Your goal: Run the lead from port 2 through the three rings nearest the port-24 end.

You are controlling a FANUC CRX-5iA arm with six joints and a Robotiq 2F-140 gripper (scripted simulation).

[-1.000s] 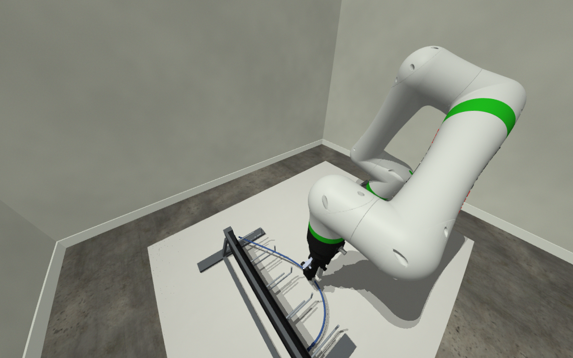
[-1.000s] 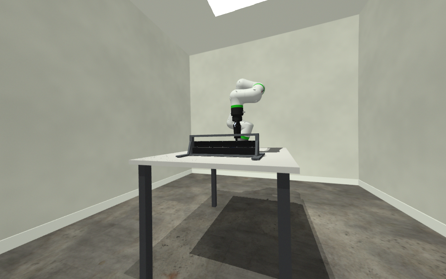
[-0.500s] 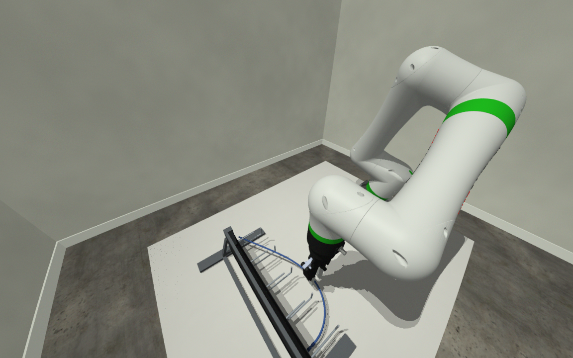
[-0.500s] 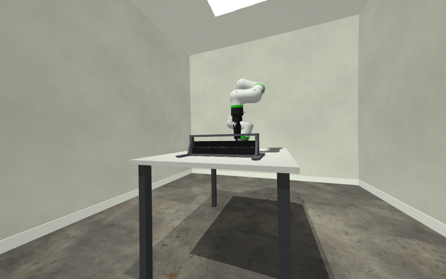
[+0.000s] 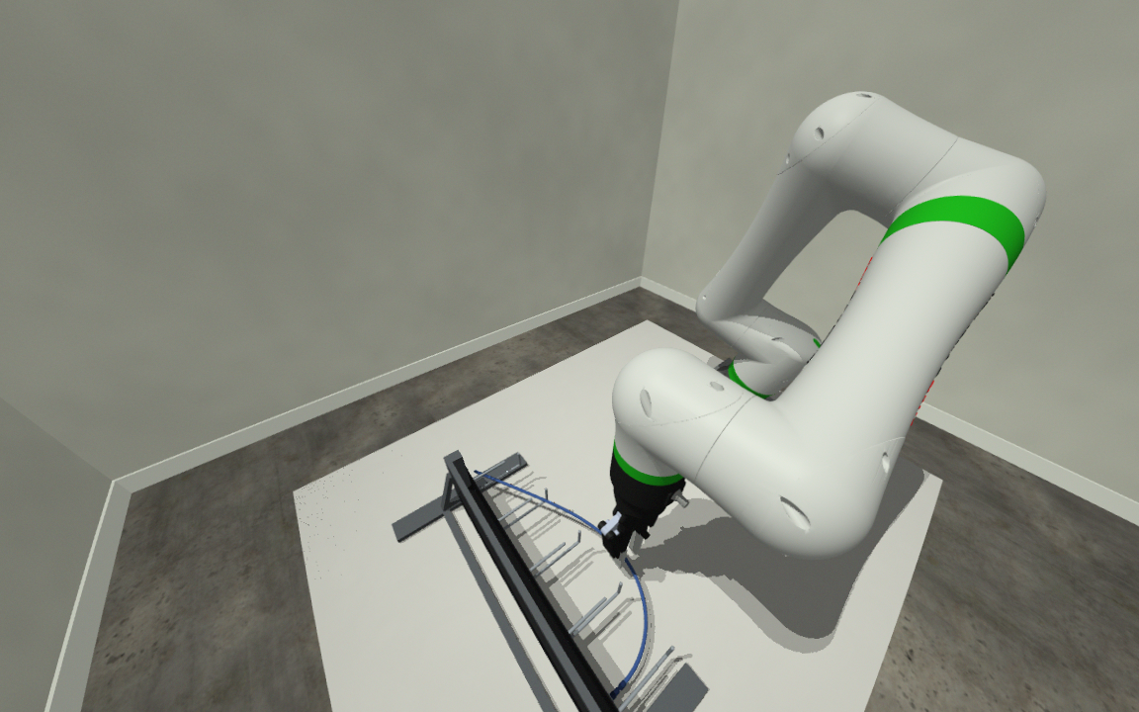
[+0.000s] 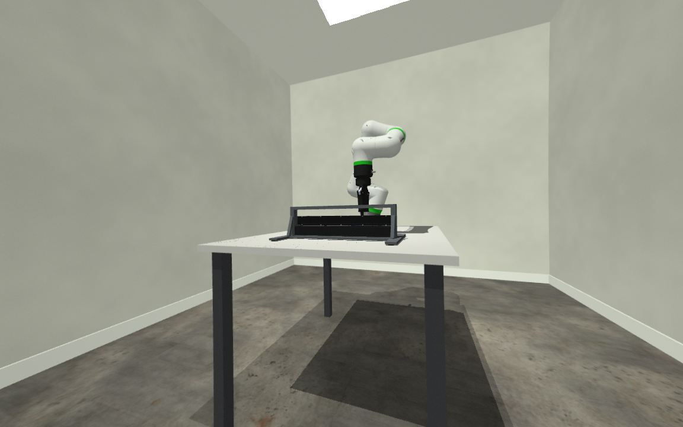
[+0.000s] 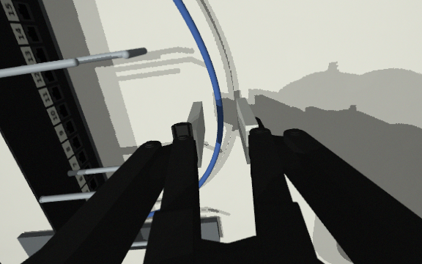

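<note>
Wrist view shows the gripper partly open, its pads apart on either side of the blue lead, with gaps visible on both sides; the top view hides that space behind the fingers. Beyond, the top view alone shows the lead's whole bow out in front of the rack, while the exterior view has the rack's back, the panel masking the rings. Port numbers read only at the wrist.
</note>
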